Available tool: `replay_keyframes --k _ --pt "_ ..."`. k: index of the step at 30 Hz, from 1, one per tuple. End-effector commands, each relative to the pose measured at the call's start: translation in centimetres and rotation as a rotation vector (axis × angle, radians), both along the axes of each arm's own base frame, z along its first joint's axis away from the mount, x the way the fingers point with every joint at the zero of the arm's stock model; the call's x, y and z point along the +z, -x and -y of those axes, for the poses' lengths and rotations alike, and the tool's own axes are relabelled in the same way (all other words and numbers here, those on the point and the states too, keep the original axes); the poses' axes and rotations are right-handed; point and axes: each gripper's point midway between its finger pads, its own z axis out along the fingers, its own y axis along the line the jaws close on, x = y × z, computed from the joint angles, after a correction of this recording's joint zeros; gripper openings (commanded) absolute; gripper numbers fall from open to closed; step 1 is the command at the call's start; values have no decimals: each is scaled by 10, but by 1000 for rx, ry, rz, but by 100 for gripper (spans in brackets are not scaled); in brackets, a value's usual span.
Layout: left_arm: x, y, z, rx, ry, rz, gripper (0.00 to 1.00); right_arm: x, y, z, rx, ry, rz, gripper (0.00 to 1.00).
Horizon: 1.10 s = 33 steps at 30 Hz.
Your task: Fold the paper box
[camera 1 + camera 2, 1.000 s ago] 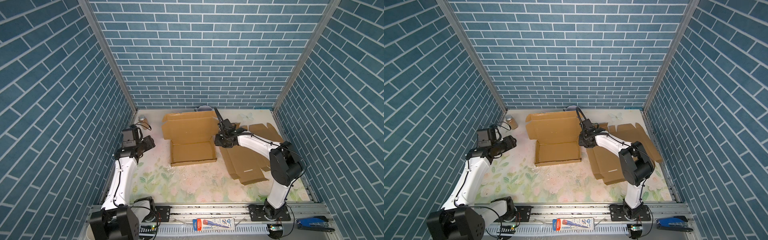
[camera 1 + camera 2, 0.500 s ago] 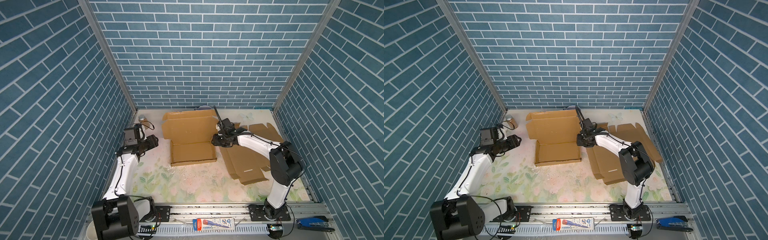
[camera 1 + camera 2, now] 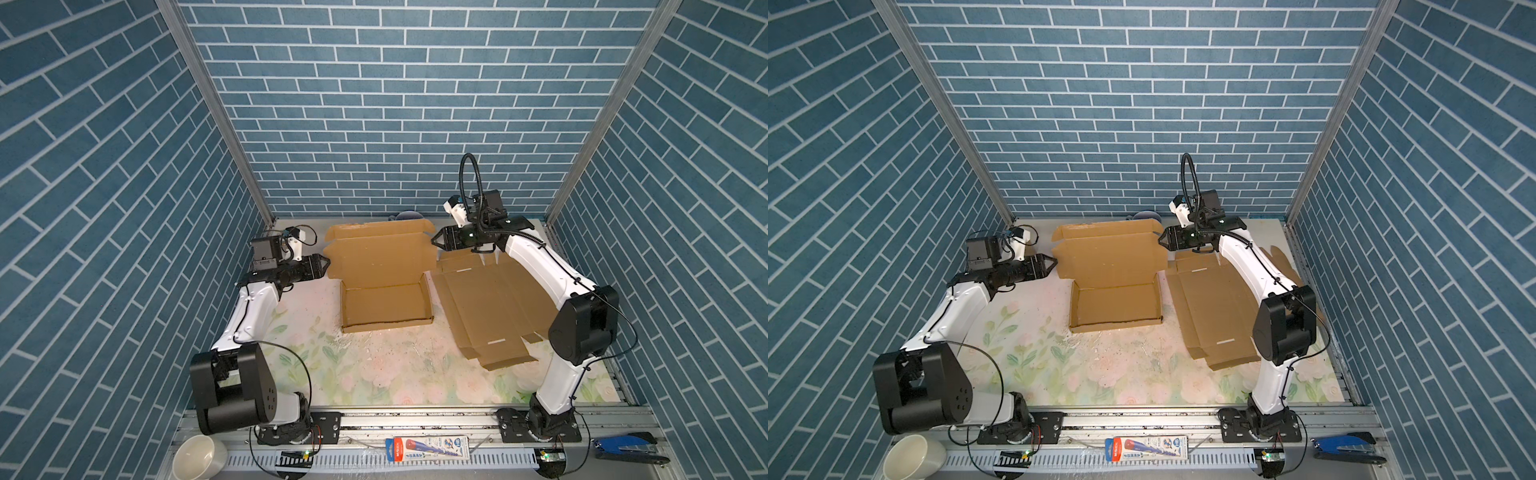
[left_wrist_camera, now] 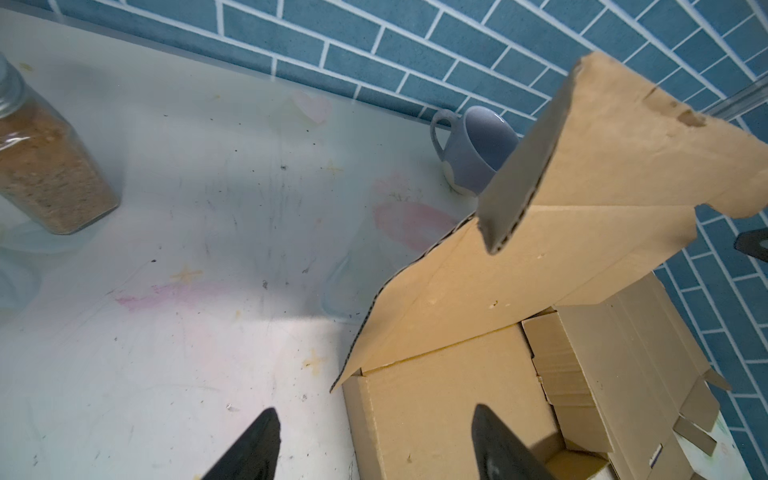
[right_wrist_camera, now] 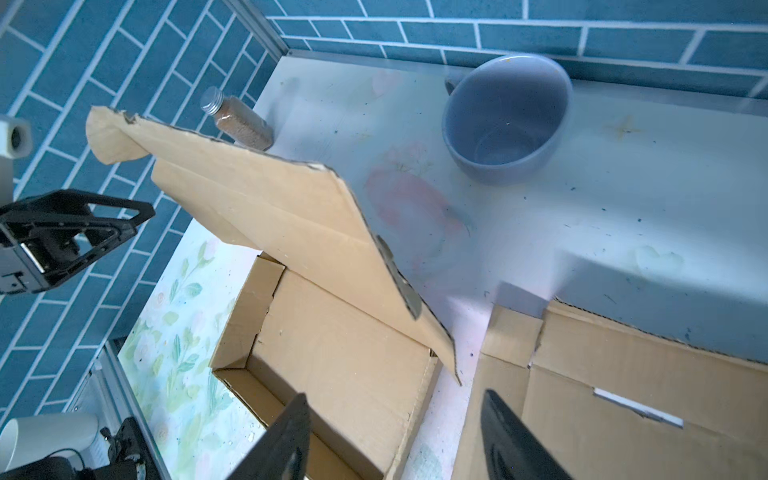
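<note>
Since both pairs of jaws stand wide with nothing between them, neither arm grips any cardboard at this moment. The left gripper [image 3: 324,262] hangs just off the left edge of the raised lid [image 3: 378,255] of the paper box [image 3: 384,305], and the right gripper [image 3: 437,241] sits just off the lid's right edge near its upper corner. Whether either fingertip touches the card cannot be told.

The box lies between the two arms. Its tray walls are already standing, and its lid tilts up and back from the rear wall with the end flap and side ears unfolded. The tray looks done, so the step in hand is probably closing the lid.

The next move likely calls for both grippers to bring the lid forward and down evenly, tucking the ears inside the box's side walls, without sliding the light tray.

Flat cardboard sheets [image 3: 494,303] lie right of the box, a grey mug [image 5: 505,120] stands behind it, and a jar [image 4: 41,166] stands behind its left side.
</note>
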Motion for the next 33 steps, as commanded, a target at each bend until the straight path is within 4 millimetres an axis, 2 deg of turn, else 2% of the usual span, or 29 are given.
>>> replay_keyframes --k 1,5,8,18,22,27,33 --pt "12 -15 6 -85 -10 87 73 -13 6 -10 138 33 -12 65" --pt "10 -22 10 -123 4 124 71 -26 -1 -15 169 45 -23 64" --pt "1 -26 13 -147 18 118 68 -34 0 -20 201 30 -38 62" --pt "-10 -37 23 -184 38 108 56 -42 -3 -26 223 11 -44 49" --pt "-14 -37 30 -205 48 103 46 -43 -6 -26 215 9 -42 40" --pt "-15 -33 38 -229 32 96 27 -42 -10 -27 163 -26 -29 25" --pt "1 -29 31 -179 -27 147 15 -37 -12 -27 38 -96 19 7"
